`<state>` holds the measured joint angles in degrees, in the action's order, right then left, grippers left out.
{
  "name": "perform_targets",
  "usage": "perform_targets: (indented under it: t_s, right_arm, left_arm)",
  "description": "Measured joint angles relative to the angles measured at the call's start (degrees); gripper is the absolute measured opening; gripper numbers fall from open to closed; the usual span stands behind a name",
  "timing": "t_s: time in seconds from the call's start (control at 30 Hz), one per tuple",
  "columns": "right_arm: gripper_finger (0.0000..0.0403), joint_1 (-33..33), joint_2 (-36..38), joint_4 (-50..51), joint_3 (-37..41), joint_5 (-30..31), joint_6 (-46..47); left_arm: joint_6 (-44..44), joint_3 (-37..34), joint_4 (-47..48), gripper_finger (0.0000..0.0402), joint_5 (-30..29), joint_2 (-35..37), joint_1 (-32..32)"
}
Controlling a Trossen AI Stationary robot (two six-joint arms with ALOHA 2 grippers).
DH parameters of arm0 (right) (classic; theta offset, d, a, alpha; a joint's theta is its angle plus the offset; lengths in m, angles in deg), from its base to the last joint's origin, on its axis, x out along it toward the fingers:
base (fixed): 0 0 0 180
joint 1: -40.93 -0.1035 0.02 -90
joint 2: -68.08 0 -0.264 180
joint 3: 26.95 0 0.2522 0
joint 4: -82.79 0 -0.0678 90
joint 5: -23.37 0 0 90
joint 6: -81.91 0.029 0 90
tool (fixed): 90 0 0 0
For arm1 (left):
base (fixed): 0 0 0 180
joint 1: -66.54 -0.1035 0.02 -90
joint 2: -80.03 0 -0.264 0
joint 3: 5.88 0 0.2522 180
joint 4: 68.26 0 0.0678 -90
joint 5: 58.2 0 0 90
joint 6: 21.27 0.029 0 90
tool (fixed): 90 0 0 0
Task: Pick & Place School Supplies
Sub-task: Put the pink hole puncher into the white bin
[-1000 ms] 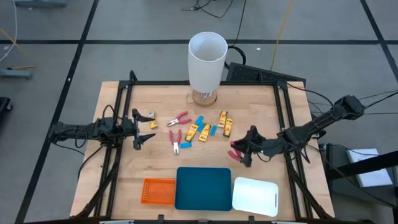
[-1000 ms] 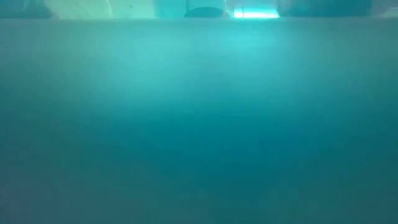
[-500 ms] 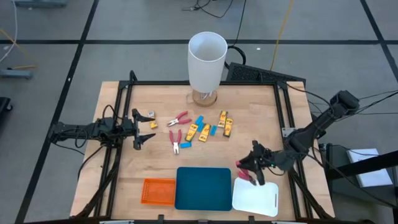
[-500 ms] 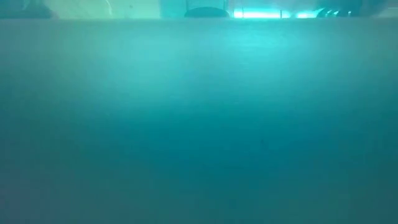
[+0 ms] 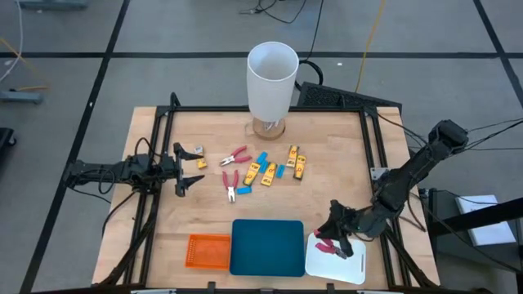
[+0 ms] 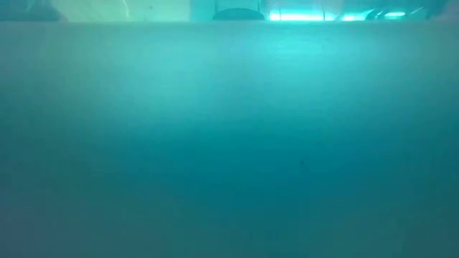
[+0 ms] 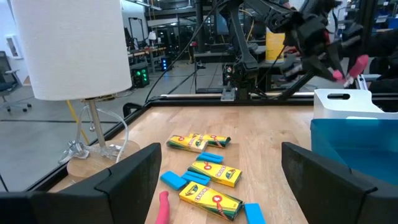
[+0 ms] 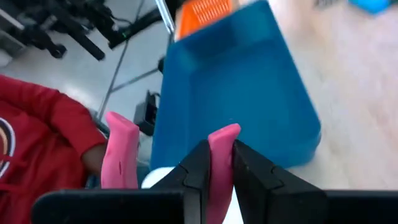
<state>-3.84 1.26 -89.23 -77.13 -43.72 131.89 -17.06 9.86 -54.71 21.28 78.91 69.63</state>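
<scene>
My right gripper (image 5: 328, 242) is shut on a pink-handled plier-like tool (image 5: 324, 246) above the left edge of the white tray (image 5: 347, 261). On the table's middle lie the other school supplies: two red-handled tools (image 5: 237, 155) (image 5: 230, 184), yellow boxes (image 5: 295, 161) (image 5: 261, 173) and light-blue blocks (image 5: 262, 158). The left wrist view shows them lying flat, the yellow boxes (image 7: 214, 172) among them. My left gripper (image 5: 189, 168) stands open at the table's left, level, with nothing between its fingers. My right gripper pinches one of the tool's two pink handles (image 8: 221, 144) between its two fingers. The other handle (image 8: 122, 151) stands free beside them. The fingers slant down from the table's right side. The tool is lifted clear, above the white tray.
An orange tray (image 5: 207, 251), a teal tray (image 5: 267, 247) and the white tray stand in a row along the near edge. A tall white cylinder (image 5: 271, 80) stands at the far middle. The teal tray fills the low view. A person's red sleeve (image 8: 37, 146) shows beyond the near edge.
My right gripper has carried the pink-handled tool from beside the scattered supplies toward the table's near edge, to above the white tray's left edge. It has sunk a little and turned on the way, staying shut.
</scene>
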Motion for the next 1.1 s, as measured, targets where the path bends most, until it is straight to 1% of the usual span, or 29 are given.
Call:
perform_targets:
  t_s: [0.1,0.33,0.53,0.7,0.97,1.1]
  right_arm:
    - [0.0045,0.01,-2.53,-0.39,0.0,-1.53,2.61]
    - [0.0042,-0.23,-6.61,-0.53,0.0,-8.24,6.46]
    - [0.0042,-0.75,-8.05,-0.39,0.0,-10.92,10.07]
    - [0.0044,-0.73,-8.12,-0.24,0.0,-12.56,12.8]
    - [0.0045,-0.73,-8.12,-0.24,0.0,-12.81,13.02]
    - [0.0057,-0.73,-8.12,-0.24,0.0,-12.75,12.95]
  left_arm:
    - [0.0,0.0,0.0,0.0333,-0.02,0.02,0.01]
    - [0.0,0.0,0.0,0.0333,-0.01,0.0,0.01]
    - [0.0,0.0,0.0,0.0333,0.0,0.02,0.01]
    - [0.0,0.0,0.0,0.0333,0.0,0.0,0.02]
    - [0.0,0.0,0.0,0.0333,-0.01,0.0,0.02]
    - [0.0,0.0,0.0,0.0333,0.0,0.0,0.02]
